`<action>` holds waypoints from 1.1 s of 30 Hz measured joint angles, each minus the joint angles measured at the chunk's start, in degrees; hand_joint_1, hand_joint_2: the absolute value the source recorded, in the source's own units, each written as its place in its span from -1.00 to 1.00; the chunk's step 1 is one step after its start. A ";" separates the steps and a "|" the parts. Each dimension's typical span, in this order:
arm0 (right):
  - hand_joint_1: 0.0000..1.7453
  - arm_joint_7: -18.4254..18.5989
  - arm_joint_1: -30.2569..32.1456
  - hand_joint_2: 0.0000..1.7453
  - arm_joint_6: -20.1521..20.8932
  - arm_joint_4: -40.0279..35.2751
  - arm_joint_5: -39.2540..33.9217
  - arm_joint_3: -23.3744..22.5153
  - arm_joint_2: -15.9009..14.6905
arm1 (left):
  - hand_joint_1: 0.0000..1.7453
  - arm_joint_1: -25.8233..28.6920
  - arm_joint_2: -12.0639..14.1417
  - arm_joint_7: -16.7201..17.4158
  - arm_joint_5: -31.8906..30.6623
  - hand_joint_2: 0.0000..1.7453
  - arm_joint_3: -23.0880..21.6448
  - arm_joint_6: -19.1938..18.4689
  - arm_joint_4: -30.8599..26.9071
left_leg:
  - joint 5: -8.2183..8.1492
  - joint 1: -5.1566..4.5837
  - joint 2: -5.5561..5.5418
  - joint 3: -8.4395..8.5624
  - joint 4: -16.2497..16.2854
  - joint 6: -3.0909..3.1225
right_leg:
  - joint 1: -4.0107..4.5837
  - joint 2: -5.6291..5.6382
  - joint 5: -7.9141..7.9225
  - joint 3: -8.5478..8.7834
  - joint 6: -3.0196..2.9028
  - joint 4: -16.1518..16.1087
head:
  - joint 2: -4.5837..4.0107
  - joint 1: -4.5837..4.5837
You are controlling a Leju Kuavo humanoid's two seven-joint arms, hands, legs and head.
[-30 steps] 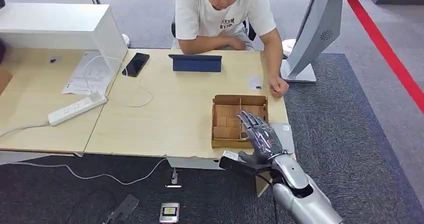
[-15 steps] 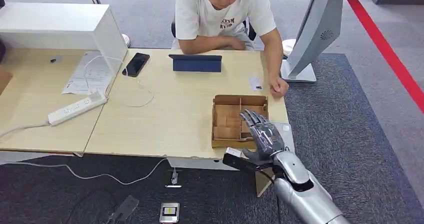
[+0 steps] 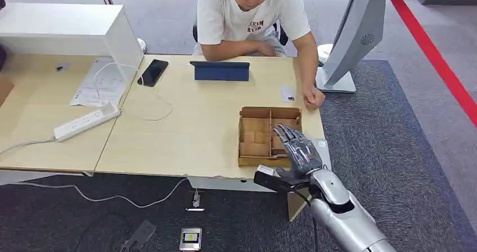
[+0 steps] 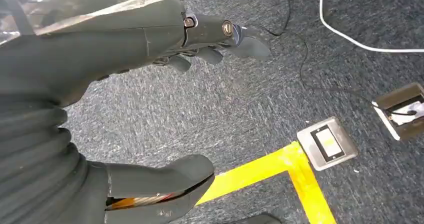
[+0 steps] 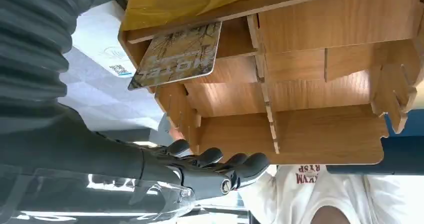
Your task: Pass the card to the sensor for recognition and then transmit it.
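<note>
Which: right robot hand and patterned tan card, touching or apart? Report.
Apart. Right wrist view shows bare wooden box between the right robot hand and the card.

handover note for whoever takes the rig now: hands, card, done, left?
Right hand: open, fingers extended above the wooden divider box, holding nothing.
Left hand: empty, hanging over the carpet.
Card: lying tilted in a compartment of the box, near the right hand.
Done: card let go into the box.
Left: draw the open right hand back from the box.
</note>
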 joint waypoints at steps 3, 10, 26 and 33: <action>-1.00 0.15 -0.02 1.00 -0.17 0.37 -0.04 -0.07 -0.11 | -1.00 0.14 0.00 -0.17 0.00 1.00 0.00 0.07 0.00 | 0.00 0.00 0.00 0.00 0.00 0.00 | 0.00 0.00 0.00 0.00 0.00 0.00 | 0.00 -0.02; -1.00 0.17 -0.04 1.00 -0.17 1.07 -0.04 -0.13 -0.33 | -1.00 0.27 0.00 -0.28 0.00 1.00 0.00 0.07 0.00 | 0.00 0.00 0.00 0.00 0.00 0.00 | 0.00 0.00 0.00 0.00 0.00 0.00 | 0.00 -0.02; -1.00 1.92 1.23 1.00 -1.33 1.25 -0.63 -1.22 -1.92 | -1.00 -0.98 0.37 3.17 -2.16 1.00 -0.09 -1.33 -0.02 | 0.00 0.00 0.00 0.03 0.00 0.00 | 0.00 0.00 0.00 -0.01 0.00 0.00 | 0.00 0.00; -1.00 1.92 1.86 1.00 -1.66 0.98 -0.68 -1.53 -2.89 | -1.00 -1.29 0.63 3.54 -2.21 1.00 -0.11 -1.44 -0.02 | 0.00 0.00 0.01 0.04 0.00 0.00 | 0.00 0.01 0.00 -0.01 0.00 0.00 | 0.00 -0.02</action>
